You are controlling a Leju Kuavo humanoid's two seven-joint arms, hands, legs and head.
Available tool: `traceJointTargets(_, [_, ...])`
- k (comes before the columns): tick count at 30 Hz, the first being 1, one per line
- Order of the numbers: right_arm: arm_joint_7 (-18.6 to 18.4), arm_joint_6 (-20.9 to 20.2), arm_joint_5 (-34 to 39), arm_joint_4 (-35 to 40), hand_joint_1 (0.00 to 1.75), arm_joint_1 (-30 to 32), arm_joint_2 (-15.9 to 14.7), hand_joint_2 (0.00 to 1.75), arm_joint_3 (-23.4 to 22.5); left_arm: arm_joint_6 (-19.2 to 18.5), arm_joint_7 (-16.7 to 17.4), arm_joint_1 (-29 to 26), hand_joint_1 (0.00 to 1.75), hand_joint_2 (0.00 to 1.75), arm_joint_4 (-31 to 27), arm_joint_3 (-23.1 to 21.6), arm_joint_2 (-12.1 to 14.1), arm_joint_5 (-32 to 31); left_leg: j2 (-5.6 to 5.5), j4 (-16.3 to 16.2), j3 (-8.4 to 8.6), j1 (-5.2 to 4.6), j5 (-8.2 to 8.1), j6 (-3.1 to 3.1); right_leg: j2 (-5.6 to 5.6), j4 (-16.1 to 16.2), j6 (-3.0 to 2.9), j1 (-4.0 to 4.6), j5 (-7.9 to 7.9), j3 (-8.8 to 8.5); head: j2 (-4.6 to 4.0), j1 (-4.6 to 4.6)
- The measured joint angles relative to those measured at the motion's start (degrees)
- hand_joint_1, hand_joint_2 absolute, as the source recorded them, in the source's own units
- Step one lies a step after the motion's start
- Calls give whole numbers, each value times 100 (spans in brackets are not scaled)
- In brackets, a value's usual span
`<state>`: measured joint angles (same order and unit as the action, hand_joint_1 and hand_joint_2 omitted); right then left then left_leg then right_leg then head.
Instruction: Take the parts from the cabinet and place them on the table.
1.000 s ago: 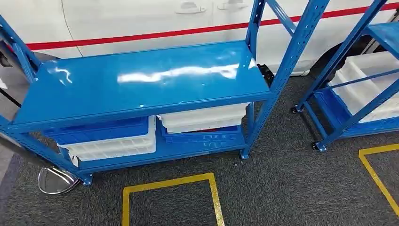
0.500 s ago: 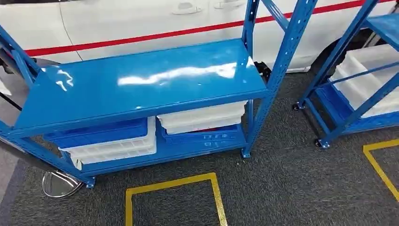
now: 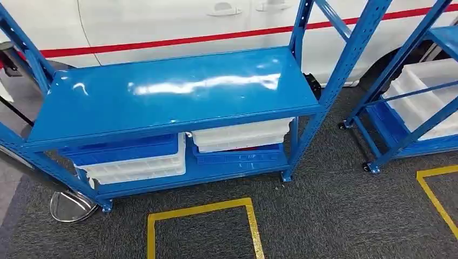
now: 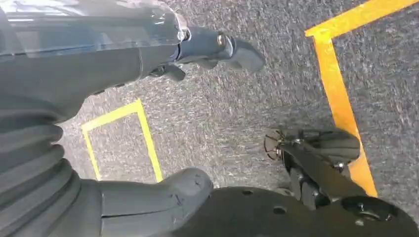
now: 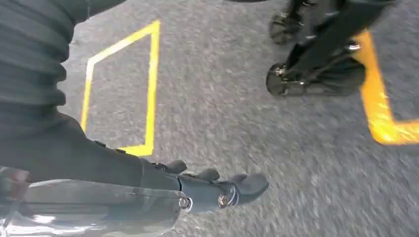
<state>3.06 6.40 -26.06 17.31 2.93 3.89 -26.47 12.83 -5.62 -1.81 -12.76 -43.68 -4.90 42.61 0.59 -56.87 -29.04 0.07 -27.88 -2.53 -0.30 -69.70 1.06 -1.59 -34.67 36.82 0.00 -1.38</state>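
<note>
now the blue cabinet (image 3: 178, 91) is being approached. left hand (image 4: 163, 59) and right hand (image 5: 197, 190) are hung empty, fingers apart; a reach is needed next

We cannot see inside the white bins (image 3: 243, 135) and blue bins (image 3: 124, 148) because the blue shelf (image 3: 173, 91) covers their tops. The second rack (image 3: 410, 102) and the white car (image 3: 178, 21) are cut off at the edges. The floor (image 5: 306, 163) by the right robot hand (image 5: 217, 190) looks blurry.
</note>
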Motion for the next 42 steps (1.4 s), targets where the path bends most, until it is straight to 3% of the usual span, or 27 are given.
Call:
traceJointTargets(1, [-7,-15,77,0,0,50,-11,175,66,-37,7,4,0,175,-52,118,4,-120,-7,-2,-12,-20,1,-3,10,-412,2,5,-151,208,0,2])
traceJointTargets(2, [-24,-29,143,-4,0,103,-13,175,125,-79,22,8,0,175,-112,233,9,-237,-9,-12,-15,-38,-3,-8,16,-658,2,13,-177,339,0,2])
traceJointTargets(3, [-42,-42,215,-11,0,159,-22,175,189,-105,37,13,0,175,-175,345,9,-353,-9,-15,-12,-48,-9,-14,17,-632,-5,23,-70,331,0,0])
traceJointTargets(4, [-48,-70,293,-33,0,225,-35,175,260,-149,50,26,0,175,-259,465,13,-484,-9,-24,6,-55,-24,-12,16,-328,-23,32,167,189,0,5])
traceJointTargets(6, [-57,-107,439,-72,0,339,-63,175,404,-216,78,77,0,175,-422,697,26,-728,-12,-57,46,-58,-64,18,16,692,-79,39,668,-326,0,7])
traceJointTargets(7, [-59,-120,509,-90,0,378,-78,175,470,-256,92,90,0,175,-483,809,31,-840,-11,-91,5,-62,-94,52,15,983,-113,55,641,-457,0,11])
traceJointTargets(8, [-66,-138,582,-103,0,407,-87,175,543,-287,109,111,0,175,-543,935,44,-959,-11,-152,-14,-96,-143,101,16,1011,-113,84,650,-456,0,4])
traceJointTargets(10, [-79,-181,746,-107,0,475,-101,175,705,-368,140,109,0,175,-634,1212,81,-1225,-2,-130,-2,-72,-140,143,36,1003,-135,102,647,-456,0,7])
traceJointTargets(12, [-109,-221,897,-107,0,494,-109,175,853,-439,179,90,0,175,-671,1476,135,-1493,-19,-172,8,-74,-184,206,20,1065,-207,47,688,-464,0,11])
traceJointTargets(14, [-120,-249,1052,-57,0,476,-131,175,1008,-514,208,-13,0,175,-680,1711,144,-1746,-36,-622,-170,-42,-512,291,15,1068,-246,36,688,-456,0,-39])
traceJointTargets(16, [-133,-291,1201,57,0,419,-149,175,1153,-591,249,-168,0,175,-678,1960,186,-1995,-35,-1557,-605,14,-962,358,12,1067,-250,37,686,-447,0,-35])
traceJointTargets(17, [-147,-304,1269,123,0,382,-157,175,1218,-612,264,-249,0,175,-658,2069,210,-2097,-34,-1847,-752,32,-1029,379,12,1066,-250,35,685,-446,0,-37])
traceJointTargets(18, [-157,-321,1336,209,0,332,-168,175,1281,-647,288,-339,0,175,-619,2184,225,-2206,-34,-1870,-778,53,-943,394,12,1065,-248,29,684,-453,0,-35])
traceJointTargets(19, [-162,-332,1390,292,0,274,-175,175,1340,-675,302,-426,0,175,-575,2279,240,-2301,-32,-1635,-688,68,-742,404,16,1065,-243,22,678,-461,0,-37])
traceJointTargets(21, [-168,-367,1510,498,0,154,-175,175,1462,-728,332,-620,0,175,-469,2470,275,-2494,-29,-625,-232,86,-175,406,24,1064,-218,2,665,-495,0,-39])
traceJointTargets(22, [-171,-383,1570,595,0,107,-184,175,1529,-757,343,-703,0,175,-424,2574,288,-2594,-24,-188,-56,90,-71,389,24,1064,-187,1,662,-500,0,-37])
traceJointTargets(23, [-173,-396,1634,667,0,61,-192,175,1590,-796,354,-762,0,175,-389,2686,302,-2694,-34,-136,-48,30,-96,342,24,1049,-130,26,653,-490,0,-37])
traceJointTargets(25, [-177,-431,1784,765,0,24,-205,175,1735,-863,387,-856,0,175,-374,2931,332,-2936,-53,-161,-67,12,-82,262,16,1068,-50,11,671,-476,0,-31])
traceJointTargets(26, [-188,-446,1857,783,0,23,-210,0,1804,-899,404,-882,0,0,-374,3053,334,-3057,-62,-160,-69,-1,-72,218,11,1106,-5,9,693,-495,0,-28])
traceJointTargets(27, [-203,-464,1922,782,0,32,-212,0,1861,-925,415,-879,0,0,-383,3160,341,-3171,-66,-60,-19,1,-18,168,6,1169,34,9,716,-546,0,-35])
traceJointTargets(28, [-232,-481,1996,780,0,88,-249,0,1924,-969,426,-866,0,0,-420,3276,339,-3291,-79,23,5,33,39,266,1,1231,-186,27,706,-565,-2,0])
traceJointTargets(29, [-236,-501,2055,778,0,129,-249,175,1979,-995,437,-843,0,175,-466,3361,341,-3394,-97,36,-3,26,47,255,-9,1225,-383,34,756,-554,0,18])
traceJointTargets(32, [-269,-500,2002,754,0,278,-278,175,2156,-966,492,-785,0,175,-593,3680,354,-3418,-92,26,-24,-1,26,204,1,1244,-349,18,764,-576,0,22])
traceJointTargets(35, [-288,-450,1625,721,0,318,-282,175,2147,-807,562,-672,0,175,-604,3539,343,-3064,-64,19,-25,-17,13,173,28,1274,-285,4,795,-580,0,26])
traceJointTargets(37, [-289,-453,1598,702,0,317,-284,175,2103,-798,584,-624,0,175,-604,3395,341,-3054,-51,14,-25,-28,19,157,36,1297,-181,-12,812,-583,0,24])
traceJointTargets(39, [-289,-437,1469,675,0,305,-284,175,2013,-739,601,-585,0,175,-604,3207,326,-2914,-54,7,-29,-39,17,135,35,1312,-23,-31,815,-592,0,24])
traceJointTargets(42, [-289,-369,1025,627,0,276,-280,175,1845,-538,632,-538,0,175,-604,2857,299,-2413,-55,4,-31,-41,13,131,34,1314,-3,-33,812,-595,0,22])
